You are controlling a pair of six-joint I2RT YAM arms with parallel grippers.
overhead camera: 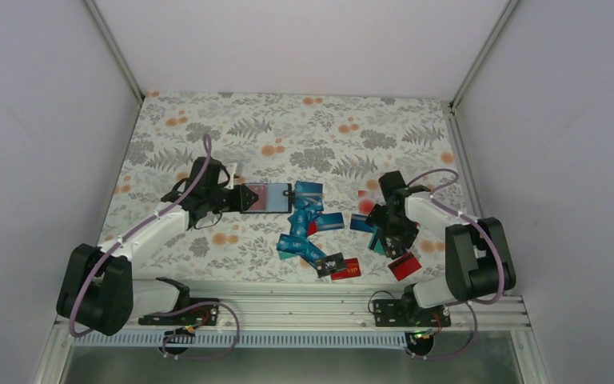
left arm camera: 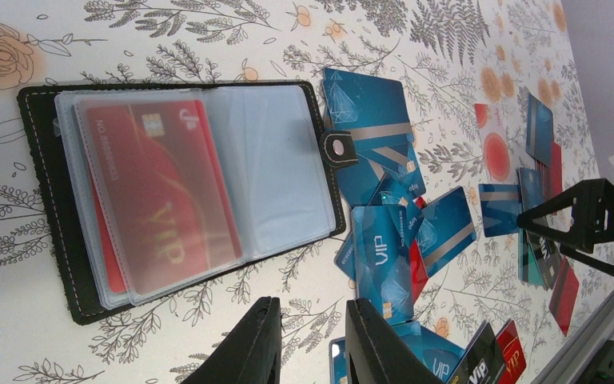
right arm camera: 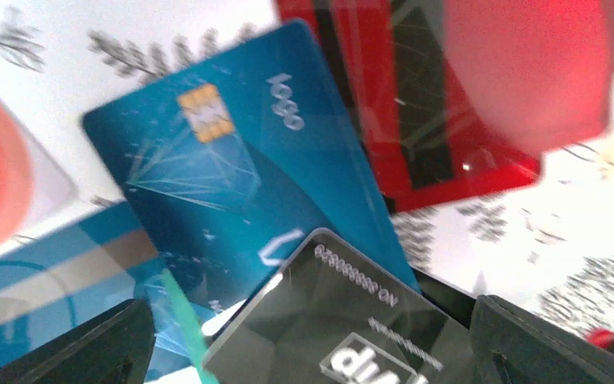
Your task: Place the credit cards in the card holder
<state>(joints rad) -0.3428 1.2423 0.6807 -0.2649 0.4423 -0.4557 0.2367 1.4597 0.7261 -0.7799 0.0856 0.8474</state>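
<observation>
**One card filed, the heap left to do**

Most of the flowered cloth (overhead camera: pixel 288 128) is bare; the work sits in the middle band of the top view. Roughly a dozen or more credit cards (overhead camera: pixel 308 232) lie loose there, overlapping in a heap at centre and lower right, mostly blue with a few red and black. Just left of the heap the card holder (overhead camera: pixel 265 198) lies flat and open. One red card (left arm camera: pixel 160 208) shows through its clear sleeve; the facing sleeve looks empty. By that, the task is barely begun.

Both arms reach forward from the bottom rail. The left arm ends beside the holder's left edge. The left gripper (left arm camera: pixel 313 320) has its fingers a narrow gap apart, cloth showing between them and nothing pinched. The right arm bends down over the lower-right cards. The right gripper (right arm camera: pixel 316 352) is spread wide and empty, low over a black card (right arm camera: pixel 344 320) that overlaps a blue card (right arm camera: pixel 232 176).
</observation>
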